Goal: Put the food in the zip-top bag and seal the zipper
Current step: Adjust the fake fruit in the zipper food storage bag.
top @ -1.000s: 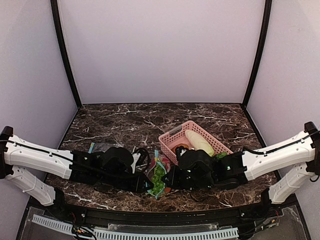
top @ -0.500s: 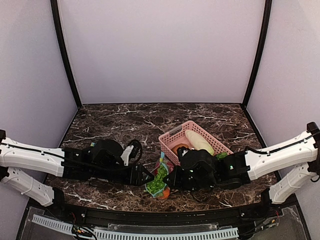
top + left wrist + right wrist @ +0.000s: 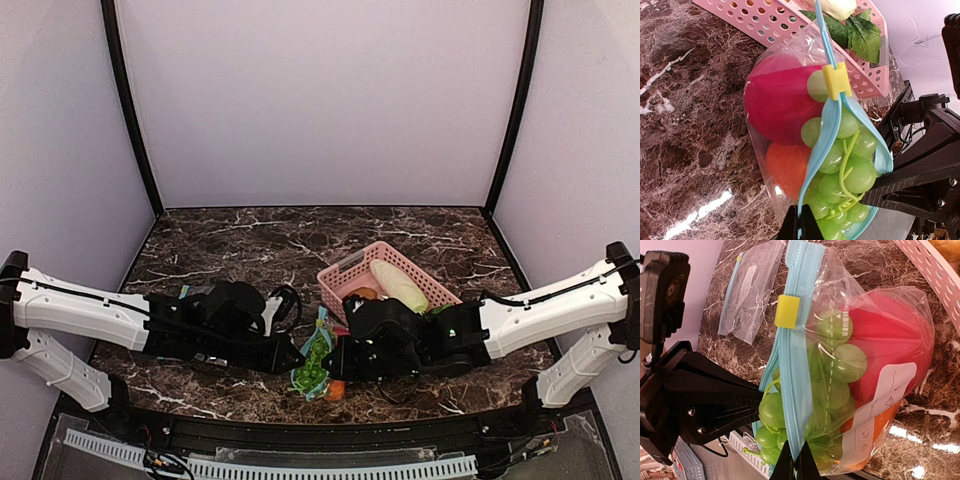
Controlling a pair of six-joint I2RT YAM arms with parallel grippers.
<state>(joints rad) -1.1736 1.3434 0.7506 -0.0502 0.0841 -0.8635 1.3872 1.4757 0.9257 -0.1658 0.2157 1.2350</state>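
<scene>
Light blue zipper (image 3: 827, 125) pinched from 2 sides: left gripper (image 3: 799, 227) and right gripper (image 3: 791, 465) are each clamped tight on the strip, holding the crinkly clear zip-top bag (image 3: 775, 110) just beside the perforated pink basket (image 3: 770, 20). Glossy grapes (image 3: 860, 172) bulge through the gaping end; sealing likely needs them tucked clear of the yellow slider (image 3: 836, 81), strip kept taut.

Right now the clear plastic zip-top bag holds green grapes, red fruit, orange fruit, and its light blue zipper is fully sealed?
Contents right, seal wrong: left wrist view shows the light blue zipper gaping below the yellow slider, green grapes between its strips.
</scene>
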